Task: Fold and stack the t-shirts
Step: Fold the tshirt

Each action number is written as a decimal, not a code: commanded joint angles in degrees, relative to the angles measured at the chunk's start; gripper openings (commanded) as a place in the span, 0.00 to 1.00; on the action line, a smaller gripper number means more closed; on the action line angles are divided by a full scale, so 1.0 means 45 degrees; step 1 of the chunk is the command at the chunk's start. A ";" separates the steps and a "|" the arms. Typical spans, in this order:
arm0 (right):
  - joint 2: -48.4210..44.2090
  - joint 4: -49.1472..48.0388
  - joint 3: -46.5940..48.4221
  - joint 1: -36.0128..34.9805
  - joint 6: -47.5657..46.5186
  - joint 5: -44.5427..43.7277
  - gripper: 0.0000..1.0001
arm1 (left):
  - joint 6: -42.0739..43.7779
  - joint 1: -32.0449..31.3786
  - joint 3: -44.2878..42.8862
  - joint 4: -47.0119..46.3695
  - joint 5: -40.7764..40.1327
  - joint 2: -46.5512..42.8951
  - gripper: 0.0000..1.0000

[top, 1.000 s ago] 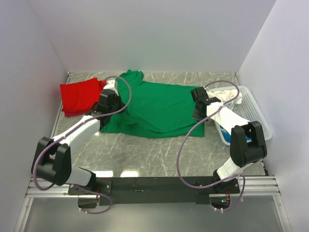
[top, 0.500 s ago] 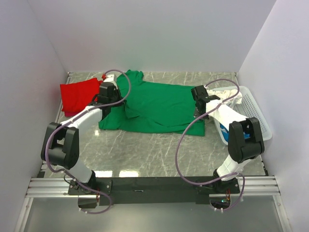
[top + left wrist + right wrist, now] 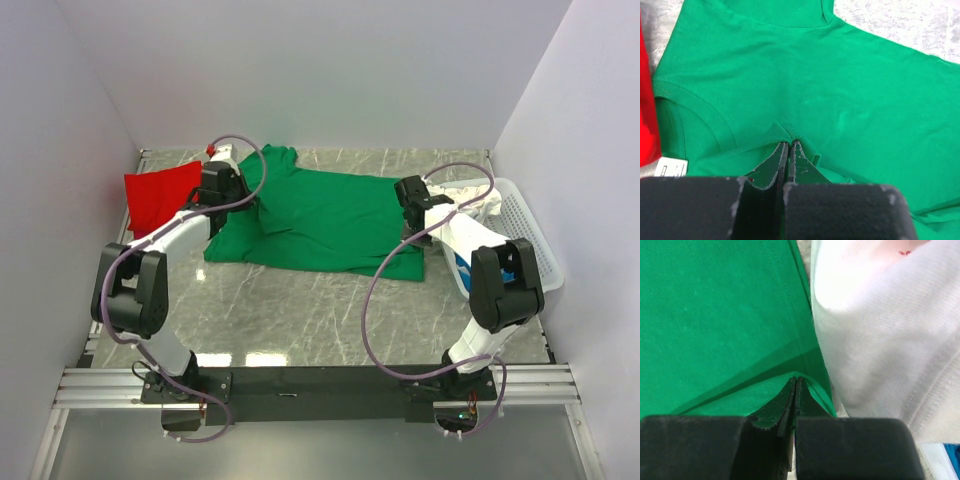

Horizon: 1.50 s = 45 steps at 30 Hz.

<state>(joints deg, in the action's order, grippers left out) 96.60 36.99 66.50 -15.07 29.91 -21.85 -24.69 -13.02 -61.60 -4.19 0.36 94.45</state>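
A white lattice basket (image 3: pixel 527 222) sits at three o'clock on the grey marbled table (image 3: pixel 300 310), beside the right wall (image 3: pixel 590 130). A black bar (image 3: pixel 320 381) on metal rails (image 3: pixel 100 392) spans six o'clock.

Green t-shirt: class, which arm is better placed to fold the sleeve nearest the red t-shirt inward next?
Probably left. The left gripper is shut on the green t-shirt beside that sleeve's seam; the right gripper pinches the opposite edge, next to the white t-shirt.
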 commanded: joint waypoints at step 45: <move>0.0527 0.0237 0.1511 0.0399 -0.0006 -0.0557 0.05 | -0.0060 0.0568 -0.2345 0.0188 -0.0178 0.1158 0.50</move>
<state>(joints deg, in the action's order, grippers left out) 98.94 38.39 70.35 -14.00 30.11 -24.21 -24.45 -10.79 -68.71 -1.91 -0.45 100.14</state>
